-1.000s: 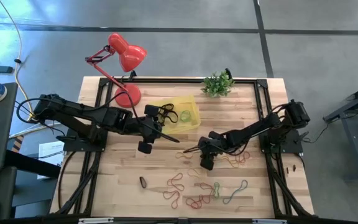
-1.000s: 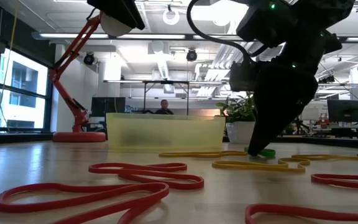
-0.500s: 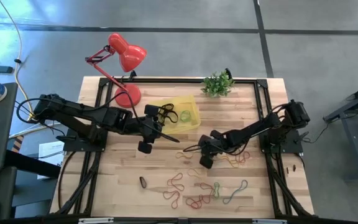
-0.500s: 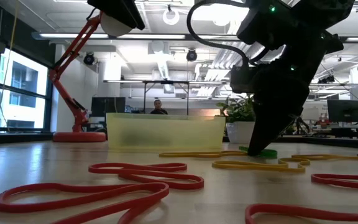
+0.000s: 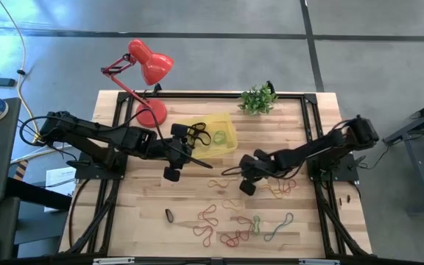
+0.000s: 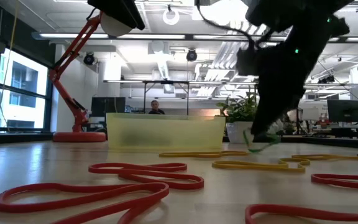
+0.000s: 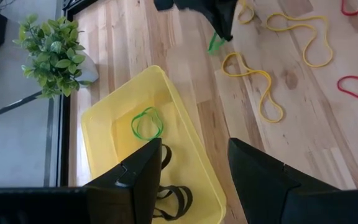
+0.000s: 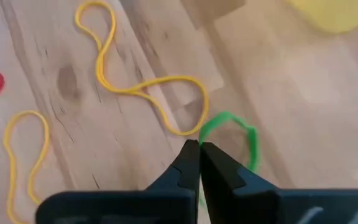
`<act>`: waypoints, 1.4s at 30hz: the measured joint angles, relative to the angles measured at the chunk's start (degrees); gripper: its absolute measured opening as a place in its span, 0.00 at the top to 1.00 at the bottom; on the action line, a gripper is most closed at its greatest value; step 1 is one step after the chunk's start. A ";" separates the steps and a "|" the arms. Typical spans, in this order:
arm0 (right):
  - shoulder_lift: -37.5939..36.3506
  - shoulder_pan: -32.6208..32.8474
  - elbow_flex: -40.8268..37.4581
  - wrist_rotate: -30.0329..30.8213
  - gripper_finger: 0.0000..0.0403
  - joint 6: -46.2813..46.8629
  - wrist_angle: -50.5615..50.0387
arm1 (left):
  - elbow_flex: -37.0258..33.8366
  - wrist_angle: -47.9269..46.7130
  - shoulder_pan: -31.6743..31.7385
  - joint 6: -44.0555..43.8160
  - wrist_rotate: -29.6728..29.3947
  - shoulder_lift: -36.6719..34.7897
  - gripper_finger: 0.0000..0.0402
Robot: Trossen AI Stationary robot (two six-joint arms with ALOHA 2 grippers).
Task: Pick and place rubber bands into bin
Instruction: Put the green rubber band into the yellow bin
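The yellow bin [image 5: 225,126] stands at the table's far middle. It holds black rubber bands [image 5: 197,135] and a green one [image 7: 146,123]. My left gripper [image 7: 194,144] hovers open over the bin's near side [image 5: 199,162] with nothing between its fingers. My right gripper [image 8: 199,145] [image 5: 232,172] is to the right of the bin, shut on a green rubber band [image 8: 232,140]. More rubber bands in red, yellow and green lie flat on the wood toward the near edge [image 5: 234,228]. My right gripper pinches one strand of the green band's loop [image 8: 204,135] between its two fingertips. The fingers slant down from the table's right side. The loop hangs slack below the tips [image 6: 258,141], lifted just clear of the table.
A red desk lamp [image 5: 147,66] stands at the far left corner and a small potted plant [image 5: 258,99] at the far edge. Yellow bands [image 8: 135,81] lie under my right gripper. A black band [image 5: 169,216] lies near the front left.
My right gripper has shut on the green band, which lay on the table. It has then risen a little. The band now hangs clear of the wood.
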 joint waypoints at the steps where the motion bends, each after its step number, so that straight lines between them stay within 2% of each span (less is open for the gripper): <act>1: -1.08 -0.06 0.00 0.37 0.99 -0.06 -0.62 | 0.01 0.00 0.00 0.05 -0.24 0.00 0.57; 7: -8.18 -1.32 0.00 3.42 0.99 -4.10 1.04 | 0.00 0.02 0.00 0.07 -0.69 0.00 0.57; 11: -12.15 -3.24 0.01 4.91 1.00 -9.87 5.78 | 0.00 0.32 0.00 0.07 -0.71 0.00 0.57; 19: -14.10 -11.38 0.07 4.55 1.00 -18.55 17.63 | 0.00 3.14 0.00 0.07 -0.71 0.00 0.57; 23: -12.23 -15.73 0.09 3.88 1.00 -21.19 23.57 | 0.00 3.79 0.00 0.07 -0.71 0.00 0.57; 31: -3.69 -22.26 0.11 -6.57 1.00 -21.00 30.51 | 0.00 3.96 0.00 -0.18 -0.73 0.00 0.57; 36: 1.97 -23.79 0.11 -10.83 1.00 -18.09 34.30 | 0.00 3.91 0.00 -1.02 -1.21 0.00 0.57; 42: 7.35 -23.82 1.06 -11.71 1.00 -15.49 37.18 | 0.00 3.89 0.00 -1.24 -1.28 0.00 0.57</act>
